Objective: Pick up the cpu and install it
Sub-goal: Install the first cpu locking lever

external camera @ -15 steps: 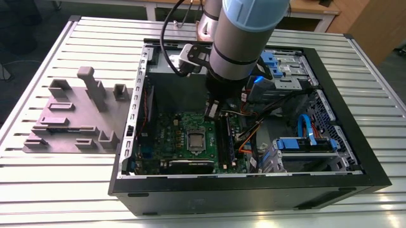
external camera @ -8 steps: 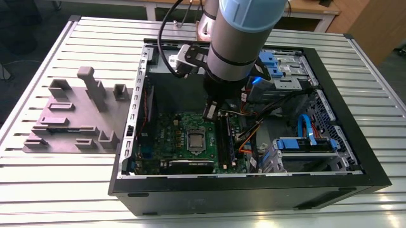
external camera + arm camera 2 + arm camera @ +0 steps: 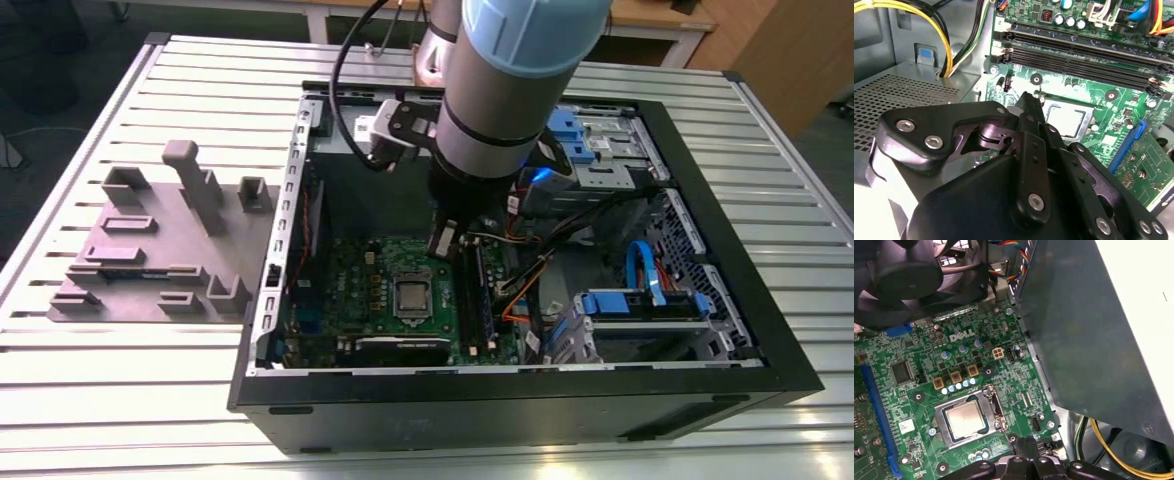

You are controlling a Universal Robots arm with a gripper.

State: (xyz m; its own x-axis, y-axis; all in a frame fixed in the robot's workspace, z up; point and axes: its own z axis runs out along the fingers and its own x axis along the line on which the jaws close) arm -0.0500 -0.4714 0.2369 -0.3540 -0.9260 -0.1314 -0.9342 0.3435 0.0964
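The cpu (image 3: 412,294) (image 3: 966,420) (image 3: 1066,120) lies flat in the square socket in the middle of the green motherboard (image 3: 360,270), silvery top up, with a metal frame around it. My gripper (image 3: 447,240) (image 3: 1030,447) (image 3: 1026,102) hangs inside the open computer case, a little above the board and just beside the socket. Its black fingers are pressed together with nothing between them. It does not touch the cpu.
The black case (image 3: 534,410) walls in the board. Long black memory sticks (image 3: 1079,55) run along one side of the socket. A large grey box (image 3: 1094,340), yellow cables (image 3: 949,40) and a fan (image 3: 904,275) stand close. A grey fixture plate (image 3: 160,250) lies at the exterior view's left.
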